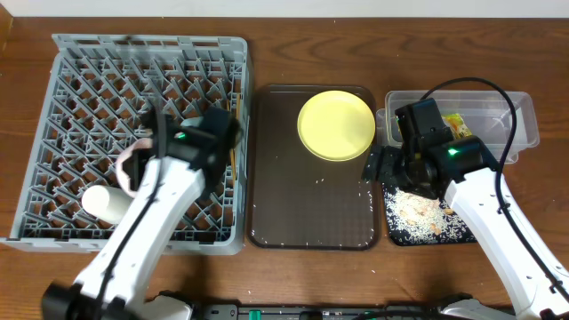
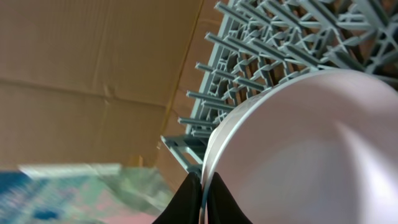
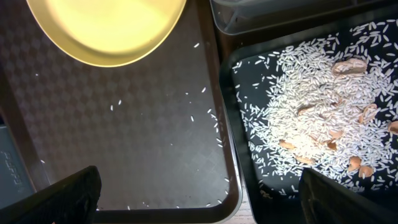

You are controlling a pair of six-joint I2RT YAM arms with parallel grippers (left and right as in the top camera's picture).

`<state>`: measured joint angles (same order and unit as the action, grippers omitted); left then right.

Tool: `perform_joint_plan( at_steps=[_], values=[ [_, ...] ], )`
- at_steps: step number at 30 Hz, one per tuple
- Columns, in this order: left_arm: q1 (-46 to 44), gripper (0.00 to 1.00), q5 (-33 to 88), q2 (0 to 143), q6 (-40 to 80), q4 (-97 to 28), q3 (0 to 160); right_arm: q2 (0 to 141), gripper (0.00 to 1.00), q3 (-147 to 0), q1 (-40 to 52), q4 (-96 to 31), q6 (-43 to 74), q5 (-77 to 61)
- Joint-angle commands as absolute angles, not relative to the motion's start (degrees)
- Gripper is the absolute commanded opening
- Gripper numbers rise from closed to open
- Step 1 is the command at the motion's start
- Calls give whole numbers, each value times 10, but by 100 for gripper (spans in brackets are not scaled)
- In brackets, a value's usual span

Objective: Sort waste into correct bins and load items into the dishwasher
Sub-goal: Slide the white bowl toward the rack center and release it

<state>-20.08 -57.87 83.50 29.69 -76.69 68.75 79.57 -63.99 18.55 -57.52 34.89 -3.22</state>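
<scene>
Two black fingers of the left jaws are closed on the rim of a pinkish-white bowl, gripping it above the large square grey plastic dish rack at the left of the wooden desk. A white cup lies on its side in the rack's near-left part.

Right of the rack sits a dark brown serving tray. A round pale-yellow plate rests on its far half, and a few stray grains dot its floor.

The right jaws are spread wide and hold nothing. They hang over the edge where the serving tray meets a shallow glossy black rectangular tray on the right. White rice-like food crumbs are heaped in that black tray, with some pale brown bits mixed in. Just beyond it, on the far right, stands a clear plastic rectangular tub – a small green-and-yellow printed wrapper lies inside.
</scene>
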Motion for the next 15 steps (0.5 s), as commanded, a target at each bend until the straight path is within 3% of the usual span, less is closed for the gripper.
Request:
perform_joint_plan(
  at_steps=[1, 15],
  values=[
    [-220, 8, -624, 868, 294, -776, 695, 793, 99, -640, 184, -574, 340, -35],
    [-229, 7, -638, 917, 306, -781, 687, 793, 99, -640, 184, -574, 340, -35]
  ],
)
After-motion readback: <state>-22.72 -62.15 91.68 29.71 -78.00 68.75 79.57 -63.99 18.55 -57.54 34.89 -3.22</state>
